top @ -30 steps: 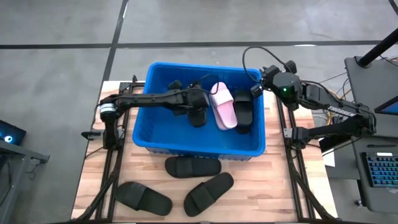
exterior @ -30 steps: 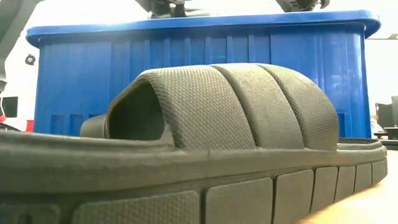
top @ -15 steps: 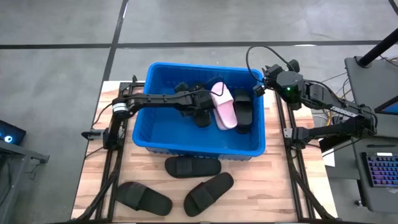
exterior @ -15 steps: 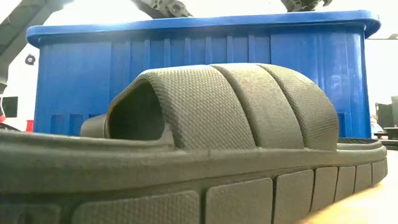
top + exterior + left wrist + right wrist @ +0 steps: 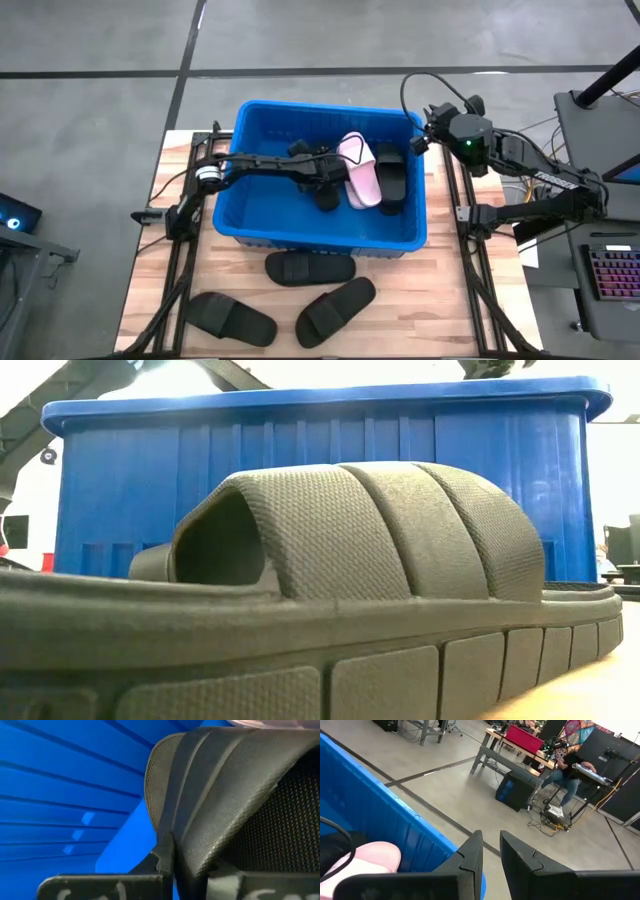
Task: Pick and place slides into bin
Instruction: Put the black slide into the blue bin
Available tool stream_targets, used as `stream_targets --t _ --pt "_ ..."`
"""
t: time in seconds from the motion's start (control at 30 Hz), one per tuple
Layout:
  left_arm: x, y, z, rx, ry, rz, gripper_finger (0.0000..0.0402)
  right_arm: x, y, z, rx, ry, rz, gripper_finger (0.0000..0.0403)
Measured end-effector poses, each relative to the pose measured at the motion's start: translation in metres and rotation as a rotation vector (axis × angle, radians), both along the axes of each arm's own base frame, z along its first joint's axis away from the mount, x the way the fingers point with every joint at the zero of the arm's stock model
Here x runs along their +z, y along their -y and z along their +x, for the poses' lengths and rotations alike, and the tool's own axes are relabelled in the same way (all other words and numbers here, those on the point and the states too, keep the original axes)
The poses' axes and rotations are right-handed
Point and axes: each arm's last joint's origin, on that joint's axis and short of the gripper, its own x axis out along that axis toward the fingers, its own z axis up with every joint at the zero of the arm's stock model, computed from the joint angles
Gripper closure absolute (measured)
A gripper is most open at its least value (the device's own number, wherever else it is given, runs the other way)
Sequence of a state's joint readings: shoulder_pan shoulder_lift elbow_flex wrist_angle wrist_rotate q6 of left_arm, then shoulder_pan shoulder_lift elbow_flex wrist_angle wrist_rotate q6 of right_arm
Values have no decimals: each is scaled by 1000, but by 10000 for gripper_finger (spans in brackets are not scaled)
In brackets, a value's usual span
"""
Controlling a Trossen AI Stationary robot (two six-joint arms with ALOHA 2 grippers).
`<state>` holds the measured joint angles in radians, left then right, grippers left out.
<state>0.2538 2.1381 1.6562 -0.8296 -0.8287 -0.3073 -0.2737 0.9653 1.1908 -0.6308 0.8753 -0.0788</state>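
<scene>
The blue bin [image 5: 235, 190] stands at the table's middle far side. Inside it lie a pink slide [image 5: 358, 172] and a black slide [image 5: 392, 180]. My left gripper [image 5: 322, 172] reaches into the bin from the left and is shut on another black slide [image 5: 327, 194]. That slide's strap [image 5: 235, 795] fills the left wrist view. Three black slides lie sole-down on the table near the bin: [image 5: 310, 268], [image 5: 335, 308], [image 5: 232, 317]. My right gripper [image 5: 418, 140] hovers over the bin's far right corner, narrowly open, with nothing between its fingers [image 5: 470, 855]. My left gripper pinches the edge of the black slide's strap [image 5: 165, 840] between its two fingers. It comes slanting down from the table's left side. The slide hangs inside the bin beside the pink slide; whether it touches the bin's floor I cannot tell.
In the low view the nearest black slide [image 5: 340, 560] fills the foreground, with the bin's wall [image 5: 300, 450] behind it. Metal frames run along both table sides. Bare wood [image 5: 420, 300] lies at the near right. A person sits at a desk [image 5: 570, 765] far beyond the table.
My left gripper has sunk deeper into the bin with the black slide still in its hold, shifting a little toward the pink slide. My right arm has shifted a little to the right.
</scene>
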Motion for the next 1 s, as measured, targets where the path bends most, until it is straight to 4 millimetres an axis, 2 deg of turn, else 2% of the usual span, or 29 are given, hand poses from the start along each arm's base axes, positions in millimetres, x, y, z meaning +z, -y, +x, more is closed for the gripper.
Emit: stream_targets --t 0.27,0.53,0.87,1.0 --pt "1 -5 8 -33 61 25 400 1 0 -1 2 3 -1 346" --pt "-8 -10 8 -74 43 42 400 0 0 -1 4 2 0 346" --pt "-7 -13 10 -85 70 48 400 0 0 -1 4 -1 -1 346" --pt "-7 -14 10 -87 73 39 379 0 0 0 9 0 1 346"
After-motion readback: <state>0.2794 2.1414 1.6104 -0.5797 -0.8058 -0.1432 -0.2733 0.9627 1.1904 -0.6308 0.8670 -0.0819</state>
